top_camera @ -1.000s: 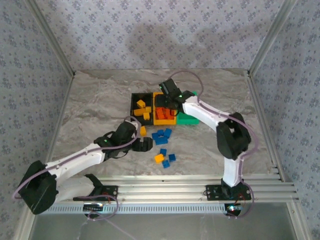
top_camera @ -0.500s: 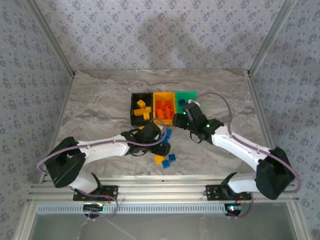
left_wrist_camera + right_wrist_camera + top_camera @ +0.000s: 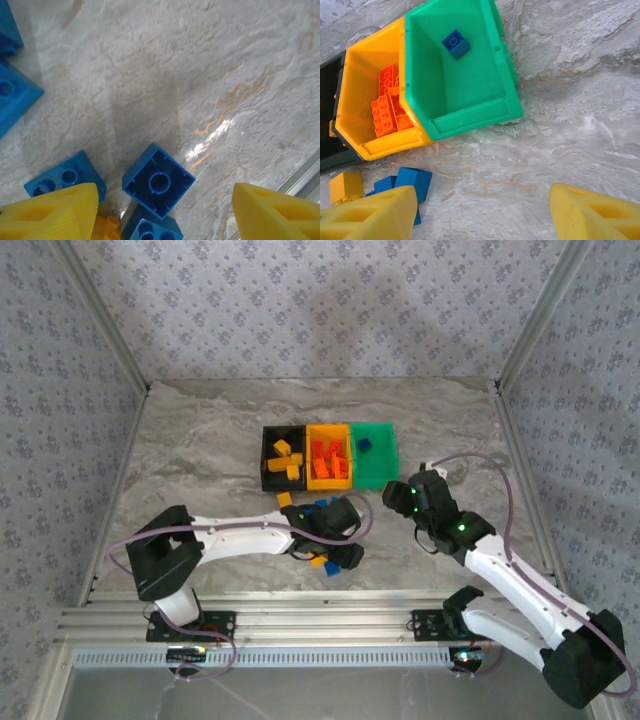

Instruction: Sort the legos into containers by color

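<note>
Sorting partly done. The three bins stand joined in a row at mid worktop [image 3: 200, 440]. The black bin [image 3: 268, 466] holds several yellow bricks [image 3: 285, 454], the yellow bin [image 3: 356, 70] holds a pile of red-orange bricks [image 3: 387, 102], and the green bin [image 3: 470, 85] holds a single blue brick [image 3: 455, 42] near its far corner. No red-orange pieces seen loose. Left to do: a cluster of blue bricks [image 3: 320, 508] lying on the worktop just in front of the bins, plus a few yellow ones, one [image 3: 285, 500] near the black bin and one [image 3: 318, 562] nearer the arms beside another blue. Judged about two-thirds through, with blue the main remainder. Left end effector [image 3: 165, 212] hangs low over the loose cluster, fingers apart, straddling an upturned blue brick [image 3: 158, 181] without touching it; a pick of that piece looks to be the step in hand. Right end effector [image 3: 482, 215] sits off to the right of the bins, above bare worktop, fingers apart and carrying nothing.
</note>
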### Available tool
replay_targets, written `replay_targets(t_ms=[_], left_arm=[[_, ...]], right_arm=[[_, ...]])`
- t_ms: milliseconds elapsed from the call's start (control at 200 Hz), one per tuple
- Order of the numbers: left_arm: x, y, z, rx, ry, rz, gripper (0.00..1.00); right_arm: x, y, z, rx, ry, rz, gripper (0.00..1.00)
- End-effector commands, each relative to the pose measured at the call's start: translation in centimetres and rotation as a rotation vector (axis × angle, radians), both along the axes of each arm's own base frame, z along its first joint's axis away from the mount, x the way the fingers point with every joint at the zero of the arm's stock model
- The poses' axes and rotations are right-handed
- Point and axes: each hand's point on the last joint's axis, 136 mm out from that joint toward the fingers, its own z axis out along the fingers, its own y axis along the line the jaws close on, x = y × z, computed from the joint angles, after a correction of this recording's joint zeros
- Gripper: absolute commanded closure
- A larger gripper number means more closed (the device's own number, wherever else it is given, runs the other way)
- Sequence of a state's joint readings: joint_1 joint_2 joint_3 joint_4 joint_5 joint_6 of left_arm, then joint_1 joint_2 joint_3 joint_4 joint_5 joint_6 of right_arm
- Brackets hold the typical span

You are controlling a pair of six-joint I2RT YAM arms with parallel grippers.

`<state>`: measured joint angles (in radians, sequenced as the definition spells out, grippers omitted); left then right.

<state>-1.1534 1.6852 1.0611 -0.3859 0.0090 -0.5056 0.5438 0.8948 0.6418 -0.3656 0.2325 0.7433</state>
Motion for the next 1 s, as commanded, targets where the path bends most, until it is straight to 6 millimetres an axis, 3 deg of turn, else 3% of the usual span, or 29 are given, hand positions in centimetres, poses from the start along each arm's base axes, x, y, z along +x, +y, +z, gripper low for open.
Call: replay_targets(t_ms=[0,180,505,675,819,994], left_arm=[[-1.2,0.8,-0.3,0.079,0.049,-0.021,0.28],[-1.9,0.4,-1.7,0.096,0.096,-0.043,0.28],[-2.5,-2.3,-1.7,0.077,0.143,-0.112,0.34],[-1.7,-3.0,-1.7,0.101,0.085,-0.126,0.35],[-0.8,-2.3,-2.9,0.188,0.036,-0.127,0.33],[-1.5,-1.7,-4.5,0.296,-0.021,-0.165,0.37]], right_arm=[[-0.5,-1.1,-0.3,-0.006,0.015,-0.035,0.28],[-0.9,-1.7,-0.1,0.006,-0.001,-0.049,0.28],[-1.4,-3.3,0.8,0.013,-0.024,-0.078,0.28],[-1.6,-3.6,0.5,0.028,-0.019,-0.087,0.28],[-1.6,-3.6,0.4,0.033,-0.019,-0.085,0.28],[-1.8,-3.9,0.5,0.031,-0.023,-0.091,0.27]])
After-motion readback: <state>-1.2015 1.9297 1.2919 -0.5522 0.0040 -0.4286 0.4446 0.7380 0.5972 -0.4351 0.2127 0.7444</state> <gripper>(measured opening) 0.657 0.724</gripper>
